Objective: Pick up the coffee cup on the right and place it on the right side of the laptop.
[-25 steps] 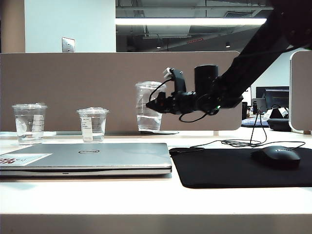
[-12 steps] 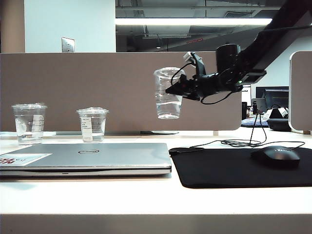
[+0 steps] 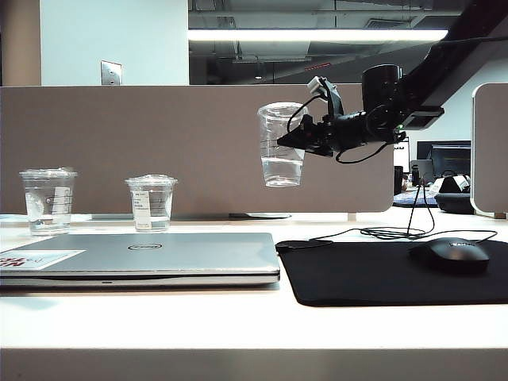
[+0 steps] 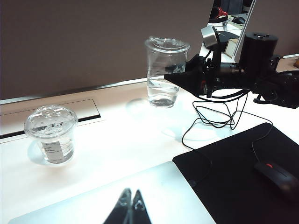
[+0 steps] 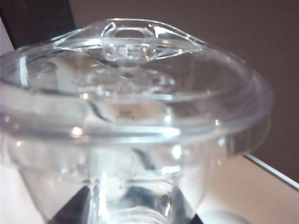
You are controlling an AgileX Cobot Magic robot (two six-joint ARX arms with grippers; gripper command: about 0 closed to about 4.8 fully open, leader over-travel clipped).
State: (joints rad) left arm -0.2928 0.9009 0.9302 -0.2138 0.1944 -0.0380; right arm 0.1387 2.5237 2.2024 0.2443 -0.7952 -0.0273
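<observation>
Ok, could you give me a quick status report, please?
Right gripper shut on coffee cup, airborne. Left gripper shut over laptop. Mouse pad occupies laptop's right side.

Bright overhead strip light, glaring white desk, blurry wrist close-up.

Right wrist view: coffee cup [image 5: 135,116] fills pic, blurred, base cut off; right gripper [image 5: 133,203] fingertips barely seen behind cup. Left wrist view: left gripper [image 4: 130,206] cut off over laptop [image 4: 154,196]. Cup label unreadable.
</observation>
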